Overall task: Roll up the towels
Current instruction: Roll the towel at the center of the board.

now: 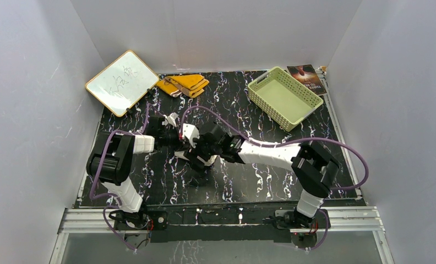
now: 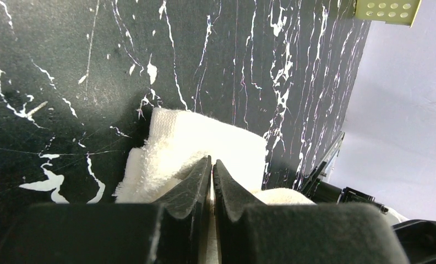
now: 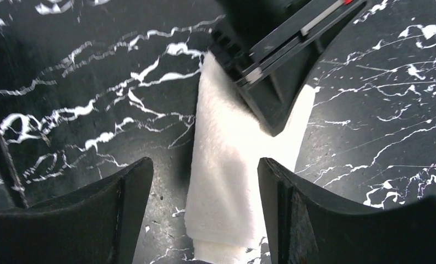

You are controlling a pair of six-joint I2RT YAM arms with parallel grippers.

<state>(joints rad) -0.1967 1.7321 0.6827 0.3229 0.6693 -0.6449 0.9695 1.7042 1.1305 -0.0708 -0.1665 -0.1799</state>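
The cream-white towel lies folded into a narrow strip on the black marble table, under both grippers at the middle of the top view. My left gripper is shut, with a thin edge of this towel pinched between its jaws. My right gripper is open and straddles the folded strip, its fingers apart from the cloth on both sides. The left gripper's fingers press on the towel's far end in the right wrist view. The mustard-yellow towel lies folded at the back of the table.
A white board with a wooden frame leans at the back left. A pale green slotted basket stands at the back right, its corner visible in the left wrist view. A dark book lies behind it. Grey walls enclose the table.
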